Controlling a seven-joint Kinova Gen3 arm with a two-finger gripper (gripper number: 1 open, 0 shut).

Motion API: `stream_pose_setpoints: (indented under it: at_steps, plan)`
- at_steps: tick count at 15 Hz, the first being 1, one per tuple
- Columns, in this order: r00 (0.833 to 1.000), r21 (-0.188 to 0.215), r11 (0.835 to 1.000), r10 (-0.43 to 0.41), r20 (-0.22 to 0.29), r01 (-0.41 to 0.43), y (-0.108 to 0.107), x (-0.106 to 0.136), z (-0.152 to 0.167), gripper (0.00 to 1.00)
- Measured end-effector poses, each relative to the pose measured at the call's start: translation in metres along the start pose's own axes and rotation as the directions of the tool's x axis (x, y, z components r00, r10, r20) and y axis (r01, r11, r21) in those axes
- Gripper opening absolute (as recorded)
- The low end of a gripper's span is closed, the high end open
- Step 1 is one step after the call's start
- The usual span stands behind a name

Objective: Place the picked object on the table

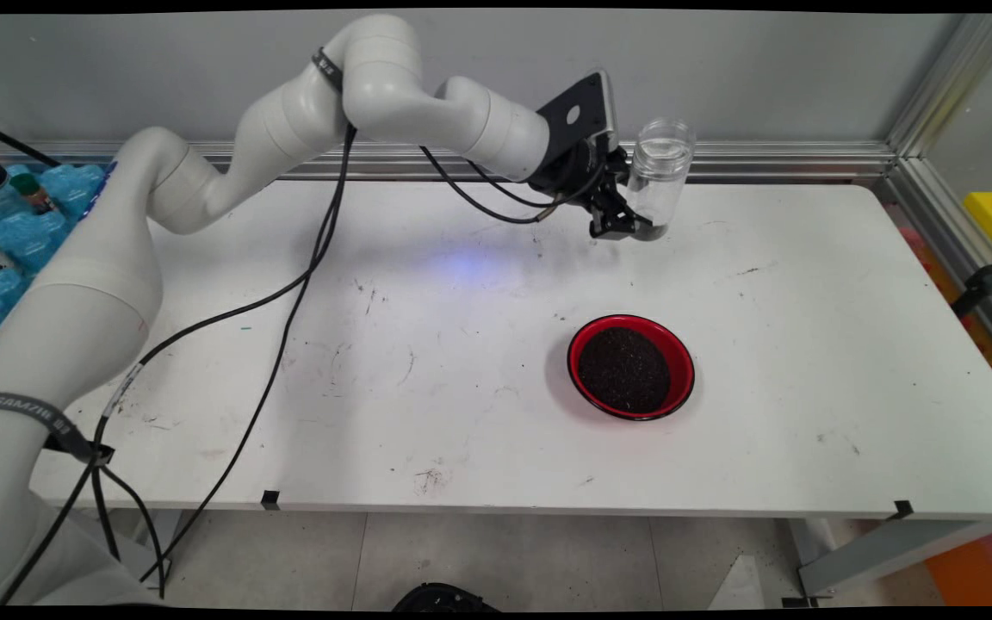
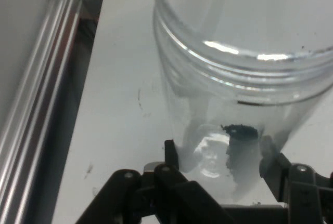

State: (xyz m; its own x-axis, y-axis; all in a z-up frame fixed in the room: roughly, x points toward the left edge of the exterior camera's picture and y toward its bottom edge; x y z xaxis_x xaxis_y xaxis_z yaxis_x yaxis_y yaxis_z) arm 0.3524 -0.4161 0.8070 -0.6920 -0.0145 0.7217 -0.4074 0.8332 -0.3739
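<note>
A clear plastic jar (image 1: 661, 172) is held tilted above the table's far side, right of centre, with a few dark grains at its bottom. My gripper (image 1: 629, 226) is shut on the jar's lower part, reaching in from the left. In the hand view the jar (image 2: 244, 94) fills most of the picture, its base between the two fingers (image 2: 170, 154), and a small dark clump lies inside near the bottom. A red bowl (image 1: 631, 367) filled with dark grains sits on the table nearer the front, well below the jar.
The white table (image 1: 806, 344) ends at an aluminium rail (image 1: 763, 159) just behind the jar. Black cables (image 1: 289, 293) hang from the arm across the table's left half. Blue packages and bottles (image 1: 14, 215) lie off the left edge.
</note>
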Motion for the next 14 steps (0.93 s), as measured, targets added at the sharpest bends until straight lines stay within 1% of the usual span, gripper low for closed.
stream_pose_setpoints:
  at_steps: [4,7,14]
  plan:
    - [1.000,-0.023,1.000,-0.019,0.017,0.020,-0.003,-0.006,0.012,0.00]
    - [0.998,-0.047,0.998,-0.047,0.033,0.049,-0.004,-0.012,0.023,0.00]
    - [0.992,-0.099,0.990,-0.096,0.078,0.104,-0.003,-0.030,0.046,0.00]
